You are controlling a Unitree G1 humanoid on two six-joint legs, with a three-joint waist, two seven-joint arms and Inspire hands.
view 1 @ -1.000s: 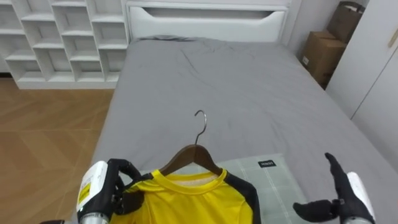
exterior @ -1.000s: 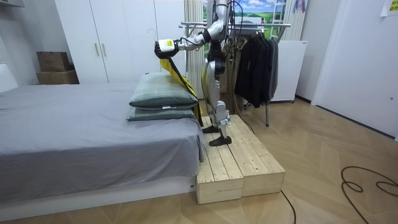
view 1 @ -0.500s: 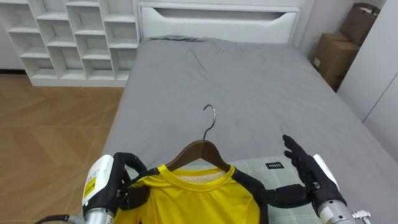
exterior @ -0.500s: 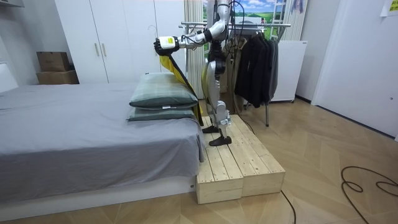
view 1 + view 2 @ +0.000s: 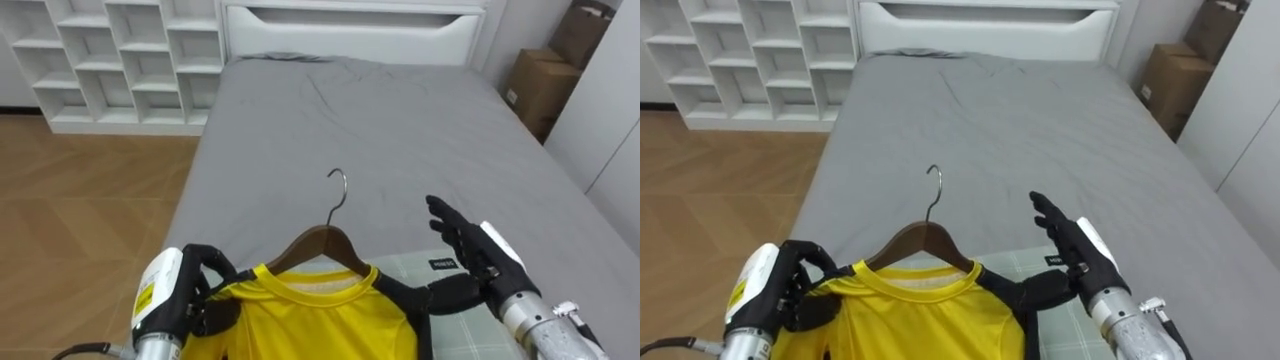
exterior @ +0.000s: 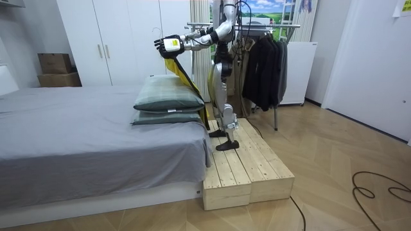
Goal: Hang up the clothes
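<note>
A bedroom with a grey bed, white shelving on its left and cardboard boxes on its right: your robot stands on a wooden platform at the bed's foot, where pillows are stacked, with a clothes rack of dark garments at its back. Before it hangs the yellow shirt, black at the sleeves, already on a wooden hanger whose metal hook points up over the bed. Your left hand has its fingers curled tight round the shirt's left shoulder and the hanger end inside it. Your right hand holds nothing — its fingers are straight and spread wide, raised just beside the hanger's right arm, the thumb reaching toward the black sleeve.
</note>
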